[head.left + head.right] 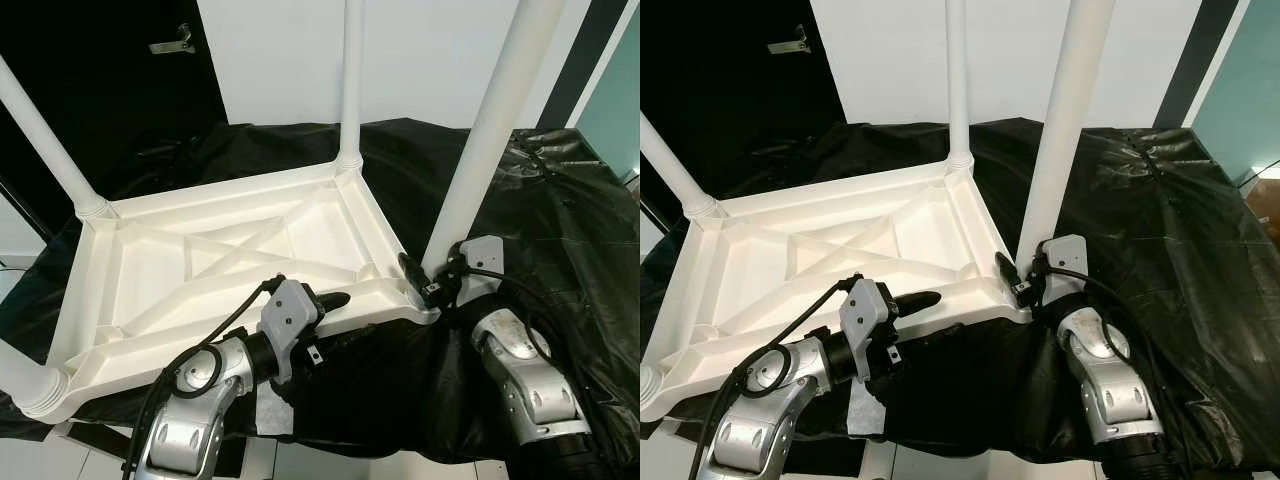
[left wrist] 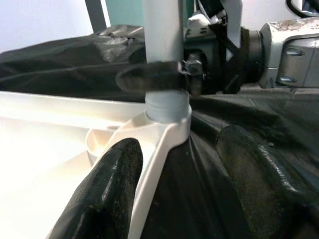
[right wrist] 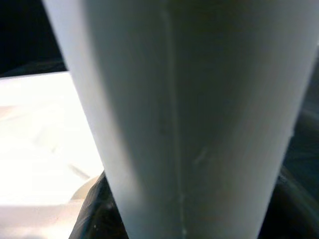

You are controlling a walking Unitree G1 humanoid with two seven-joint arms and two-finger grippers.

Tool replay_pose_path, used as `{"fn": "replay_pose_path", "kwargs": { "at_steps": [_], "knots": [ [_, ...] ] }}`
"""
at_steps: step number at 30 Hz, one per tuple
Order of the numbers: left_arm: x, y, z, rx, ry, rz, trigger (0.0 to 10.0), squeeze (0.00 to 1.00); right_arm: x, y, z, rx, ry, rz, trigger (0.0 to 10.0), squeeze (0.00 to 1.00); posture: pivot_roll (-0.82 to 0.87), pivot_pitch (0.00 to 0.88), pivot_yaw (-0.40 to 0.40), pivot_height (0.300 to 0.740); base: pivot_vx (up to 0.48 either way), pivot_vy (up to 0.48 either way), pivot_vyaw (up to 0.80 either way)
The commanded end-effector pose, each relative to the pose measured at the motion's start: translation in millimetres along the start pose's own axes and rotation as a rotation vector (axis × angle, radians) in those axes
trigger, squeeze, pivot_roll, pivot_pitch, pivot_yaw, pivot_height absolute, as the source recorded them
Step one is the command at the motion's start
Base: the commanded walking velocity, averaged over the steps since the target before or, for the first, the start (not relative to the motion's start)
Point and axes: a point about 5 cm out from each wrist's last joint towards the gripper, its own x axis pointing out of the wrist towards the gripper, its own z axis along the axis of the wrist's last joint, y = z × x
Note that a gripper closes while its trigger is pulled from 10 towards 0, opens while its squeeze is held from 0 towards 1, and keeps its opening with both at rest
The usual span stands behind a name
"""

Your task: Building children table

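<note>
I see the white table top [image 1: 230, 250] lying upside down on a black sheet [image 1: 560, 230], with its legs sticking up. My right gripper [image 1: 425, 275] has its black fingers open around the near right leg [image 1: 490, 130], low down by its corner socket. My left gripper [image 2: 174, 194] sits at the table's near edge, fingers [image 2: 107, 194] spread apart, one on each side of the rim.
</note>
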Motion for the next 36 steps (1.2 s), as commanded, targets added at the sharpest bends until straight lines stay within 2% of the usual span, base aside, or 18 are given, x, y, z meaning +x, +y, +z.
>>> {"fn": "replay_pose_path", "kwargs": {
  "at_steps": [1, 2, 3, 4, 6, 8, 10, 11, 13, 16, 17, 18, 19, 27, 31, 32, 33, 36],
  "knots": [
    [1.7, 6.7, 0, 0.007, 0.004, 0.103, 10.0, 0.00, -8.8, -21.6, -16, -0.010, 0.092, -0.225, 10.0, 0.00, -0.06, 0.014, 0.027, 0.740, 0.000, 0.000, 0.00],
    [1.7, 6.7, 0, 0.007, 0.004, 0.103, 10.0, 0.00, -8.8, -21.6, -16, -0.010, 0.092, -0.225, 10.0, 0.00, -0.06, 0.014, 0.027, 0.740, 0.000, 0.000, 0.00],
    [2.3, 7.0, 0, 0.009, 0.003, 0.104, 10.0, 0.00, -9.4, -19.9, -19, 0.017, 0.107, -0.329, 10.0, 0.00, -0.06, 0.017, 0.027, 0.740, 0.000, 0.000, 0.00],
    [2.3, 7.0, 0, 0.009, 0.003, 0.104, 10.0, 0.00, -9.4, -19.9, -19, 0.017, 0.107, -0.329, 10.0, 0.00, -0.06, 0.017, 0.027, 0.740, 0.000, 0.000, 0.00],
    [3.0, 7.3, 1, 0.006, 0.001, 0.107, 10.0, 0.00, -8.5, -12.0, -21, 0.066, 0.114, -0.436, 10.0, 0.00, -0.05, 0.020, 0.029, 0.740, 0.000, 0.000, 0.00],
    [3.0, 7.3, 1, 0.006, 0.001, 0.107, 10.0, 0.00, -8.5, -12.0, -21, 0.066, 0.114, -0.436, 10.0, 0.00, -0.05, 0.020, 0.029, 0.740, 0.000, 0.000, 0.00],
    [3.0, 7.3, 1, 0.006, 0.000, 0.109, 10.0, 0.00, -5.3, -0.9, -19, 0.094, 0.102, -0.437, 10.0, 0.00, -0.05, 0.026, 0.029, 0.740, 0.000, 0.000, 0.00],
    [3.0, 7.3, 1, 0.006, 0.000, 0.109, 10.0, 0.00, -5.3, -0.9, -19, 0.094, 0.102, -0.437, 10.0, 0.00, -0.05, 0.026, 0.029, 0.740, 0.000, 0.000, 0.00],
    [2.2, 6.6, 1, 0.006, 0.005, 0.108, 10.0, 0.00, -3.8, 7.8, -13, 0.101, 0.061, -0.383, 10.0, 0.00, -0.05, 0.038, 0.037, 0.740, 0.000, 0.000, 0.00],
    [1.7, 6.4, 0, 0.007, 0.008, 0.106, 10.0, 0.00, -5.5, 8.0, -10, 0.099, 0.040, -0.366, 10.0, 0.00, -0.06, 0.038, 0.037, 0.740, 0.000, 0.000, 0.00],
    [1.9, 6.6, 0, 0.008, 0.009, 0.106, 10.0, 0.00, -6.1, 7.2, -9, 0.100, 0.038, -0.371, 10.0, 0.62, -0.06, 0.042, 0.037, 0.740, 0.000, 0.000, 0.00],
    [1.8, 7.1, 0, 0.011, 0.010, 0.106, 10.0, 0.00, -7.1, 5.9, -8, 0.100, 0.030, -0.368, 10.0, 0.90, -0.06, 0.042, 0.037, 0.740, 0.000, 0.000, 0.00],
    [1.8, 7.9, 1, 0.014, 0.010, 0.108, 10.0, 0.00, -8.1, 5.0, -6, 0.093, 0.015, -0.345, 10.0, 1.00, -0.06, 0.044, 0.039, 0.740, 0.000, 0.000, 0.00],
    [2.8, 9.9, 2, 0.018, 0.006, 0.116, 10.0, 0.00, -16.1, -4.3, 0, 0.078, -0.033, -0.214, 10.0, 1.00, -0.06, 0.045, 0.036, 0.740, 0.000, 0.000, 0.00],
    [2.6, 9.4, 2, 0.018, 0.006, 0.122, 10.0, 0.00, -25.0, -14.5, 0, 0.073, -0.027, -0.022, 10.0, 1.00, -0.06, 0.043, 0.031, 0.740, 0.000, 0.000, 0.00],
    [2.6, 9.3, 2, 0.018, 0.006, 0.122, 10.0, 0.00, -26.5, -17.1, 1, 0.064, -0.027, 0.029, 10.0, 0.38, -0.06, 0.043, 0.031, 0.740, 0.000, 0.000, 0.00],
    [2.8, 9.3, 2, 0.019, 0.007, 0.122, 10.0, 0.00, -27.0, -20.6, 1, 0.078, -0.016, 0.086, 10.0, 0.00, -0.06, 0.044, 0.030, 0.740, 0.000, 0.000, 0.00],
    [2.8, 9.3, 2, 0.019, 0.007, 0.122, 10.0, 0.00, -27.0, -20.6, 1, 0.078, -0.016, 0.086, 10.0, 0.00, -0.06, 0.044, 0.030, 0.740, 0.000, 0.000, 0.00]
  ]
}}
